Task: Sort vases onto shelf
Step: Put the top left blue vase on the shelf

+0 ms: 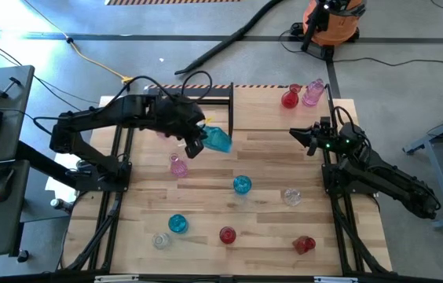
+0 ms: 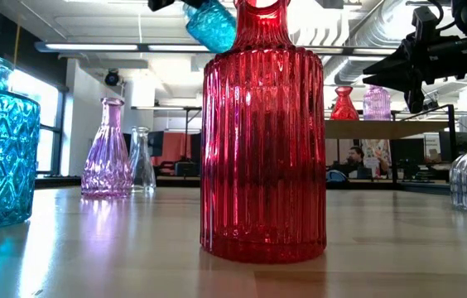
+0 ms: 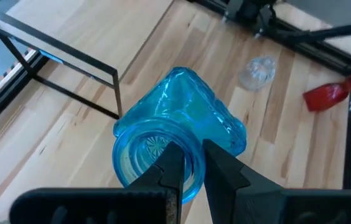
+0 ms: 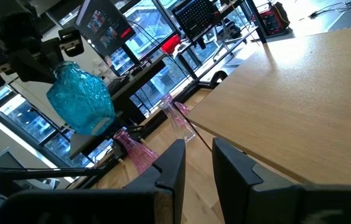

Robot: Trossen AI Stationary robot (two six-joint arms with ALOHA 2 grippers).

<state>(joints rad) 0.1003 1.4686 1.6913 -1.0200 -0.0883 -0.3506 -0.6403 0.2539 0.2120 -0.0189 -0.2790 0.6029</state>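
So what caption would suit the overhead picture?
Left gripper lifts a blue vase above the table; red and pink vases wait on the shelf.
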